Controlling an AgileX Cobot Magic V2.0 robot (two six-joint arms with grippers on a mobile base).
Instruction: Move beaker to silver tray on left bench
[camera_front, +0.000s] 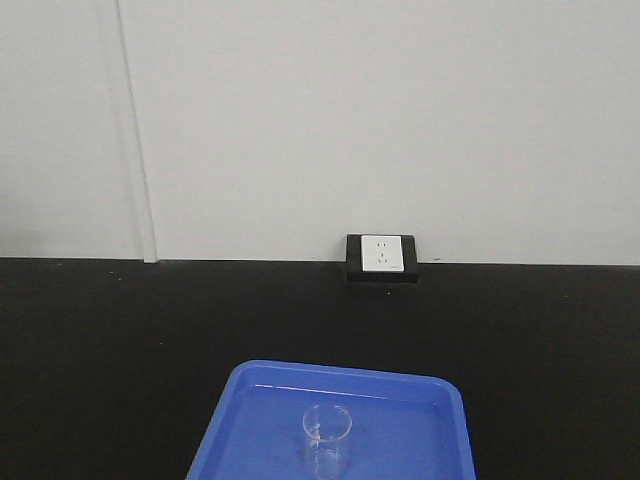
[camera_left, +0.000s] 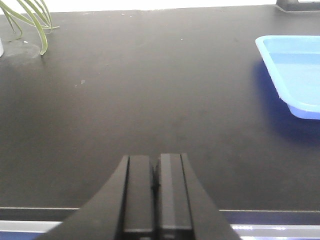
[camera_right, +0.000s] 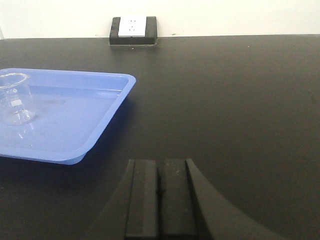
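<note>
Looking at the beaker, Mei, would you say any of the job is done?

None, Tom, as far as I can judge. It stands upright inside the blue tray, toward that tray's near edge, and nothing is touching it.

And the arms?

The left gripper is clenched on nothing, out to the left of the blue tray over the bare black bench top. The right gripper is likewise pressed closed and empty, off to the blue tray's right. So the reach, the grasp, the carry and the set-down all remain.

Where's the silver tray?

Not in any view. Beyond the blue tray I see only a wall socket, and far to its left some green plant leaves.

Anything else hard to read?

The front view cuts off the blue tray's near edge and the beaker's base, so I can't tell how close the beaker is to that rim. Its printed marks are too faint to read, and it looks empty, though clear glass makes that uncertain.
</note>
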